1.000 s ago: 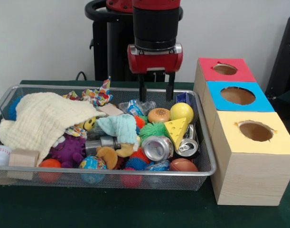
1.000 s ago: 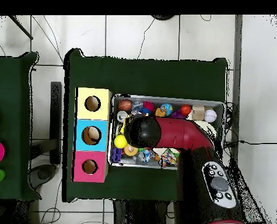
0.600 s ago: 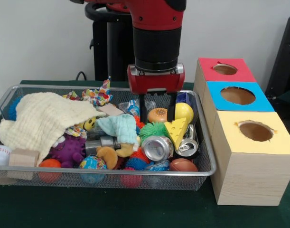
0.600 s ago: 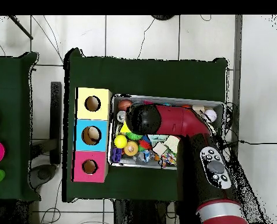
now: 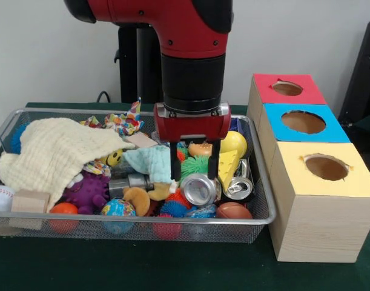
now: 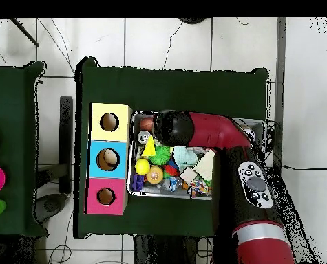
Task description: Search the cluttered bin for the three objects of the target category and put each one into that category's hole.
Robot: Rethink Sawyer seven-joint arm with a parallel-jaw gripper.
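A wire mesh bin (image 5: 82, 229) holds a heap of toys, cans and cloths. My gripper (image 5: 194, 177) hangs open low in the bin's right half, its two black fingers (image 5: 174, 162) in front of a green spiky ball (image 5: 195, 165). The tips sit just above a silver can (image 5: 200, 188) lying on its side. A second can (image 5: 238, 187), a yellow cheese wedge (image 5: 228, 167), a yellow ball (image 5: 234, 142) and a burger toy (image 5: 200, 148) are close by. Nothing is held. In the overhead view the black wrist (image 6: 173, 127) hides the gripper; the cheese wedge (image 6: 149, 148) shows beside it.
Three wooden boxes with round holes stand right of the bin: red (image 5: 287, 90), blue (image 5: 303, 122), yellow (image 5: 326, 168). A cream cloth (image 5: 54, 151) covers the bin's left half, over a purple toy (image 5: 88, 191). A baseball (image 5: 0, 197), wood block (image 5: 30, 202) and brown football (image 5: 233, 211) lie along the front.
The gripper has come down and toward the bin's front, from above the back rim to low among the toys over the silver can. It stayed open.
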